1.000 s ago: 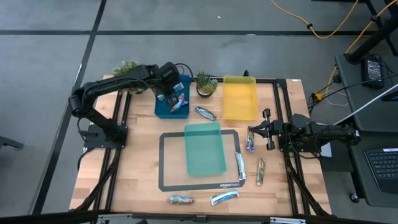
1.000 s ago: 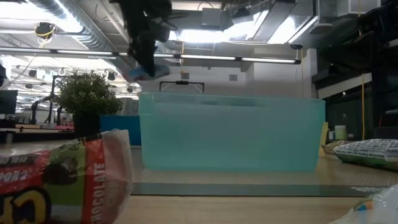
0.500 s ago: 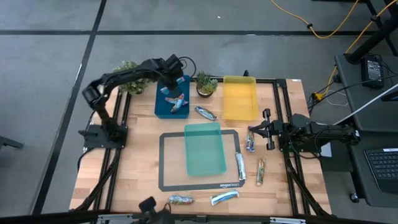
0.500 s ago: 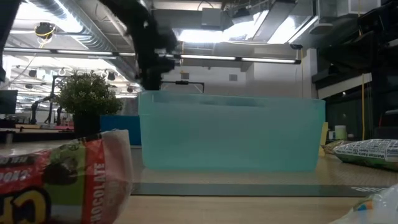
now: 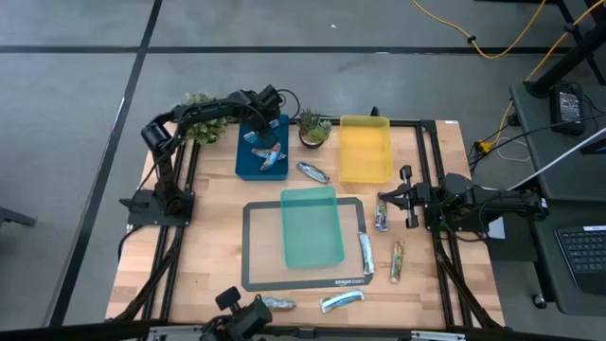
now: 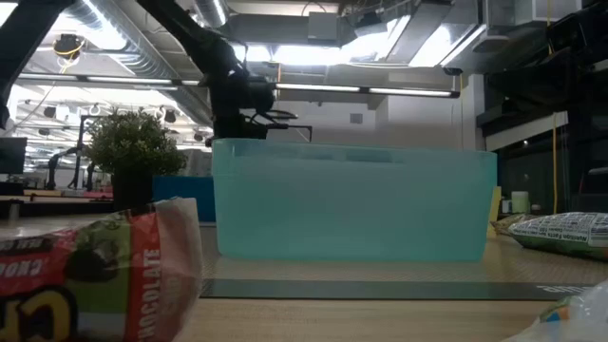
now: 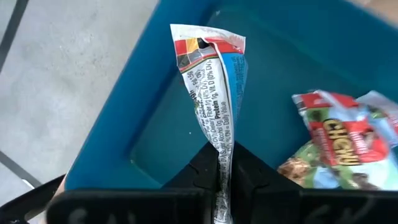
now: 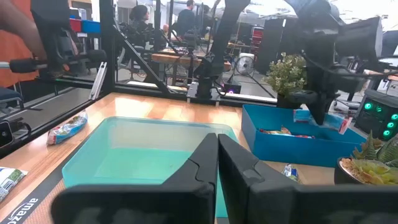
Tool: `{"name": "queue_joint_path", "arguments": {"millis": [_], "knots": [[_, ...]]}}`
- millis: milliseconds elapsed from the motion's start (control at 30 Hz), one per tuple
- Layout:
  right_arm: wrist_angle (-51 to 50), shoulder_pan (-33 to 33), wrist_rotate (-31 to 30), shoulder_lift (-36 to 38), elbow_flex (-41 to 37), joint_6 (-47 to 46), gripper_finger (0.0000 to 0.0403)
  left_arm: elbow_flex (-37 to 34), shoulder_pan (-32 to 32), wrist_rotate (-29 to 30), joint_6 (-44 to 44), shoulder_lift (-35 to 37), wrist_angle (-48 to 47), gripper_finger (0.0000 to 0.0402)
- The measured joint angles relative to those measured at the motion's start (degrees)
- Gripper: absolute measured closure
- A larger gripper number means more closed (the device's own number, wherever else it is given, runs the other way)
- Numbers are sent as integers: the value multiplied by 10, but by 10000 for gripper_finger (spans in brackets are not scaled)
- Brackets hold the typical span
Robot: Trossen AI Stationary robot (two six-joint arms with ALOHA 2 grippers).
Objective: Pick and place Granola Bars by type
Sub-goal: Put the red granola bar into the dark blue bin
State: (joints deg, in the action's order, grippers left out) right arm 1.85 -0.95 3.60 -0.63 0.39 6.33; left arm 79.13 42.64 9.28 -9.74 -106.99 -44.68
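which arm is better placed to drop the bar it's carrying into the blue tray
Left. The left gripper is shut on a blue-orange bar and hangs directly over the blue tray, which already has bars in it. The right gripper sits shut at the table's right side, holding nothing.

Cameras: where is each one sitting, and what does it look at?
High: overhead, looking down; both arms show.
Low: table height, facing the teal tray; left arm shows behind.
Left wrist: above the blue tray; left tool pinches a granola bar.
Right wrist: looks across the table; right tool shut.
Shared: both wrist views show the blue tray.
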Motion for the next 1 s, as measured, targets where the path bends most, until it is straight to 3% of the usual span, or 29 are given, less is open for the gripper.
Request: {"name": "queue_joint_path", "arguments": {"millis": [300,633,1000], "knots": [[0,0,0,0,0,0,386,0,14,-29,-5,-20,0,370],[0,0,0,0,0,0,386,0,12,-30,-4,-17,-1,313],[0,0,0,0,0,0,386,0,-18,-59,0,55,-1,286]]}}
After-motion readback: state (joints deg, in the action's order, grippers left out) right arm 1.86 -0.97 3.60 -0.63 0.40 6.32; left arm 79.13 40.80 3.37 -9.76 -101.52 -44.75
